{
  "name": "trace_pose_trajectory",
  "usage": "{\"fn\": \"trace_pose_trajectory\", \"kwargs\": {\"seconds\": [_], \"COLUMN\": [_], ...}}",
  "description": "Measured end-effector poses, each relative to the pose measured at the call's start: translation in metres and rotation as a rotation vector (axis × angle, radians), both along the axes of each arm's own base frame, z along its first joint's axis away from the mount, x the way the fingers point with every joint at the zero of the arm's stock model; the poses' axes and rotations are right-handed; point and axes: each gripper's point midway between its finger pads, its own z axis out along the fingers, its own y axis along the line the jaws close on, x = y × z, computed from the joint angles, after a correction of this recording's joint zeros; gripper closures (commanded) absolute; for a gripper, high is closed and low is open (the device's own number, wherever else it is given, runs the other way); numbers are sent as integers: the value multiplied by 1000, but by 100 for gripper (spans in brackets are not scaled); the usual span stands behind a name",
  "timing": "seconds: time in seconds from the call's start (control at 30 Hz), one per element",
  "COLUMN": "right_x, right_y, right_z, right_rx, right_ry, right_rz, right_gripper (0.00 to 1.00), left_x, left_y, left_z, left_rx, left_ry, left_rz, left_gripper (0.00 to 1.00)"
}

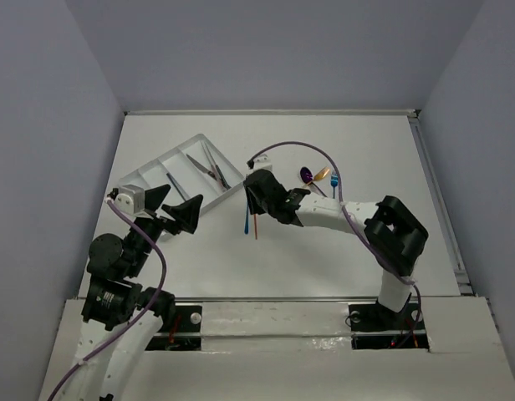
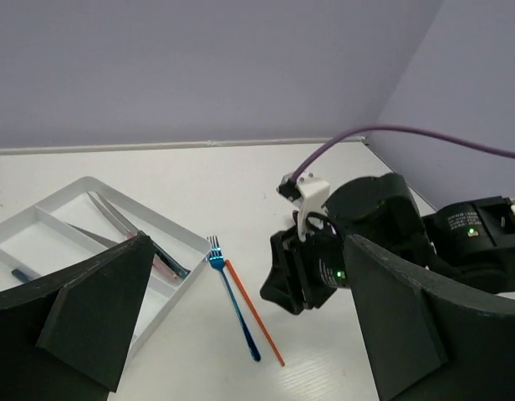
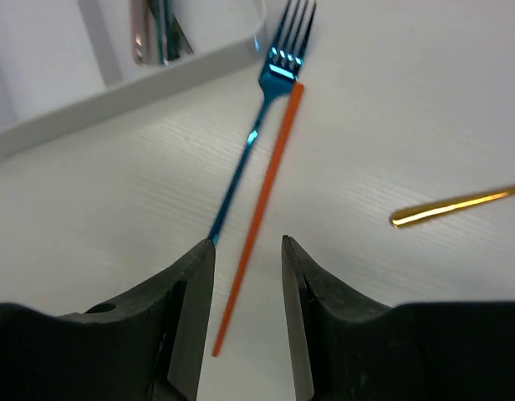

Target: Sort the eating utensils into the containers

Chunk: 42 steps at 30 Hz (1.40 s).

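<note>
A blue fork [image 3: 249, 138] and a thin orange utensil [image 3: 262, 196] lie side by side on the table, just right of the white tray [image 1: 149, 171]. My right gripper [image 3: 247, 242] hovers over their handle ends, open. The orange handle runs between its fingers without touching them, and the blue handle ends at the left fingertip [image 3: 199, 267]. Several grey and teal utensils [image 1: 209, 167] lie in the tray's compartments. In the top view, my left gripper [image 1: 175, 203] is wide open and holds nothing beside the tray's near edge. In the left wrist view, the fork [image 2: 232, 296] lies ahead.
A purple spoon [image 1: 306, 174], a gold utensil [image 1: 323, 174] and a small blue utensil [image 1: 333, 180] lie right of the right gripper [image 1: 256, 200]. A gold handle [image 3: 454, 207] shows at the right of the right wrist view. A purple cable [image 1: 291, 149] arcs over the right arm.
</note>
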Motion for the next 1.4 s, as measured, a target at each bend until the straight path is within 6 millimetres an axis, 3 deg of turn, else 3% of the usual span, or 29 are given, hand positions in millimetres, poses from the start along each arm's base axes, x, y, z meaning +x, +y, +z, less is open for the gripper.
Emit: {"fn": "trace_pose_trajectory", "kwargs": {"seconds": [0.1,0.23,0.33,0.57,0.7,0.83,0.93,1.1,1.4], "right_x": [-13,-20,-34,-42,-55,-73,-80,-98,-104], "right_y": [-17,-25,-46,-58,-85,-122,-141,-169,-180], "right_z": [-31,-39,-47,-33,-10,24,30,10,20], "right_rx": [-83,-91,-110,-102,-61,14,40,6,60], "right_ry": [76,102,119,111,74,9,-18,6,-31], "right_rz": [-15,-33,-49,-56,-88,-135,-172,-199,-202], "right_gripper": [55,62,65,70,70,70,70,69,69], "left_x": [4,12,23,52,66,67,70,96,131], "left_y": [5,5,-7,-37,-57,-95,-114,-136,-149], "left_z": [0,-5,-15,-56,-93,-141,-174,-211,-266], "left_rx": [-35,-86,-105,-147,-178,-119,-32,139,340], "left_ry": [19,69,137,334,440,584,672,736,789], "left_rz": [33,57,19,-64,-92,-120,-86,38,207], "left_gripper": [1,1,1,4,62,75,76,72,68]}}
